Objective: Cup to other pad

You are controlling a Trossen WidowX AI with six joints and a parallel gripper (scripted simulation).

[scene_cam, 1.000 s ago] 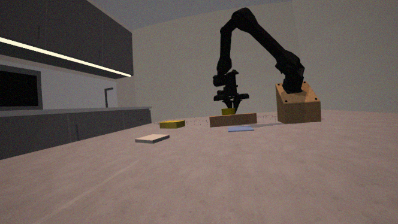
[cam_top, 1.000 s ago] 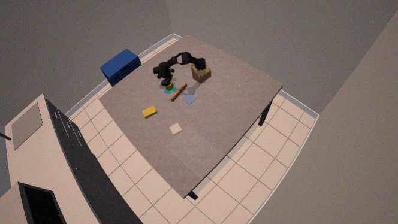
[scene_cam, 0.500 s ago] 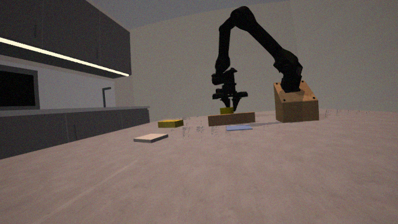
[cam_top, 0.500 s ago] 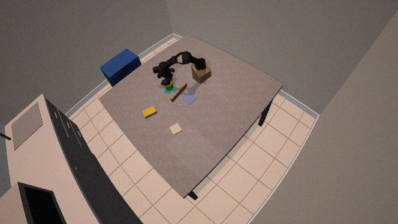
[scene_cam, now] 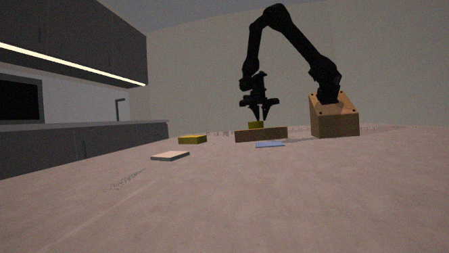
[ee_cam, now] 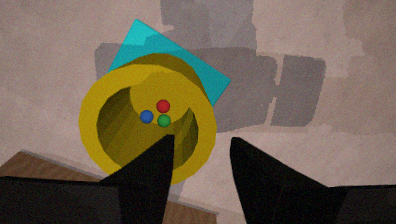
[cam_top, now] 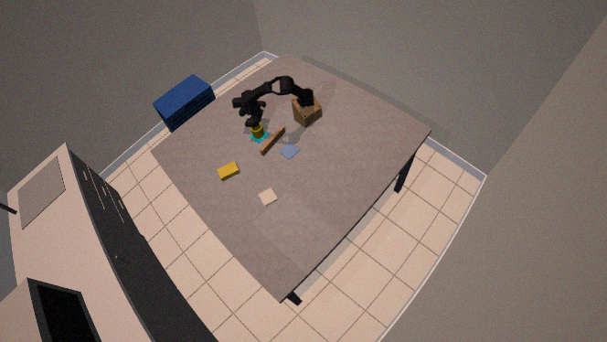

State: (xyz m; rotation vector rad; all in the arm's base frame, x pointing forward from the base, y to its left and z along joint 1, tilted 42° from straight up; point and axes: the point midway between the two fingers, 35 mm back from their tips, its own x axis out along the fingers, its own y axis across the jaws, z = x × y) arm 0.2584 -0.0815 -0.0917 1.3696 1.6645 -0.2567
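Counting: one yellow cylindrical cup (ee_cam: 148, 125), three marbles inside it, namely one red marble (ee_cam: 163, 105), one blue marble (ee_cam: 146, 116) and one green marble (ee_cam: 164, 120), two pads, one wooden bar, two flat blocks, one black arm with one black parallel-jaw gripper (ee_cam: 202, 150).

Cup stands upright on the teal square pad (ee_cam: 200, 75), near the arm's side of the grey table (cam_top: 329, 183). Marbles sit together on the cup floor, touching or nearly so.

Gripper hangs above the cup, fingers pointing down, parted and gripping nothing. In the wrist view one fingertip (ee_cam: 162, 150) overlaps the cup's rim and mouth, the other sits outside the cup wall over bare table. In the exterior view the fingertips end just above the cup top, a small gap visible; no contact seen.

Around: the long brown wooden bar (cam_top: 272, 140) lies just beside the cup, between the teal pad and the pale blue square pad (cam_top: 290, 151). From the exterior view the bar hides the lower cup. The yellow flat rectangular block (cam_top: 228, 170) and the beige flat square block (cam_top: 268, 197) lie well apart from the cup, further out on the table. Arm is mounted on a tan wooden box base (cam_top: 306, 112) near the cup. A blue crate (cam_top: 184, 101) sits off the table edge on the floor side.
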